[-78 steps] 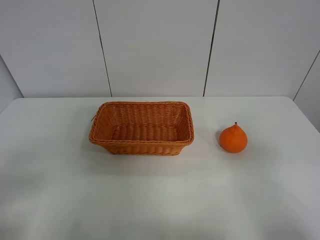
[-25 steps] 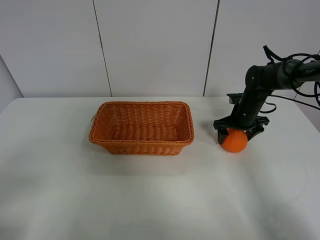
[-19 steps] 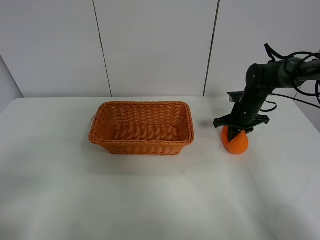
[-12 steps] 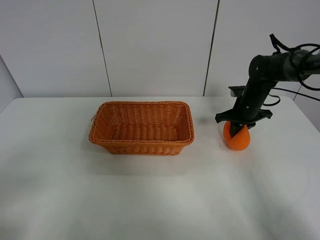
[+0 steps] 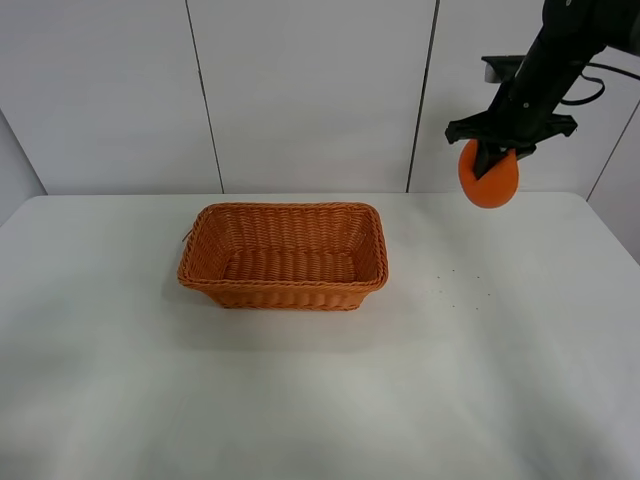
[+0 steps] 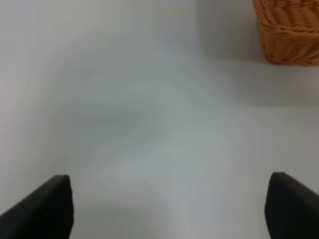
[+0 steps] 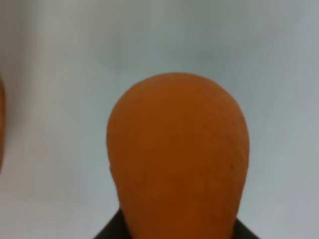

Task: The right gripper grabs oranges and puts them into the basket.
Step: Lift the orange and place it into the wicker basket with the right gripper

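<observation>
My right gripper (image 5: 492, 160) is shut on the orange (image 5: 489, 178) and holds it high above the table, at the upper right of the exterior high view. The orange fills the right wrist view (image 7: 178, 159), with the table far below it. The woven basket (image 5: 283, 256) stands on the table to the left of and below the orange, and nothing lies in it. One corner of the basket shows in the left wrist view (image 6: 289, 30). My left gripper (image 6: 169, 206) is open over bare table, away from the basket; only its two black fingertips (image 6: 42, 209) show.
The white table (image 5: 320, 380) runs to a white panelled wall (image 5: 310, 90) behind it. A few tiny dark specks (image 5: 455, 280) lie on the table where the orange stood.
The right gripper closed on the orange on the table and lifted it straight up, well above the table. The basket has not moved.
</observation>
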`<state>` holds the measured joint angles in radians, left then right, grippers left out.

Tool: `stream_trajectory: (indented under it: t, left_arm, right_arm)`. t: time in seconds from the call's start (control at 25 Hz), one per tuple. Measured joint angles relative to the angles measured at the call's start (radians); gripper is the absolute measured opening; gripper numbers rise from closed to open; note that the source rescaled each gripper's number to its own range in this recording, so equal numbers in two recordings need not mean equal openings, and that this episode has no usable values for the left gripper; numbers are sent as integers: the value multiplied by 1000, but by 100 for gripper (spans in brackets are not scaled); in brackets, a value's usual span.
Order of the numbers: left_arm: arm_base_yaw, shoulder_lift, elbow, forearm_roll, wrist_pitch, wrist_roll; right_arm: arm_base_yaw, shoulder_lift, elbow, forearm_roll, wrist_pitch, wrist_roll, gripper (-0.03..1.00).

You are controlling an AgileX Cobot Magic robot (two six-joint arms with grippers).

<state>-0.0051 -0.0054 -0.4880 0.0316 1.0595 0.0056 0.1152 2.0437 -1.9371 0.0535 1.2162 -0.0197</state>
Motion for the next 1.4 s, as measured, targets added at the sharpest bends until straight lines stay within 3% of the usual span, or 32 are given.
stream_trajectory:
  t: [0.24,0.52,0.8,1.08,1.32,1.4]
  left_arm:
    - [0,0,0,0,0,0]
    - [0,0,0,0,0,0]
    - [0,0,0,0,0,0]
    - [0,0,0,0,0,0]
    - [0,0,0,0,0,0]
    - [0,0,0,0,0,0]
  right_arm:
    - [49,0,-40,13,3,12,0]
    - [255,0,-40,-9,2,20,0]
    - [427,73,-43,-14,-135,20,0]
    - [450,253,-43,-28,-308,20,0]
    - [450,314,-43,-33,-315,20,1]
    - [450,314,-43,-29,-315,20,18]
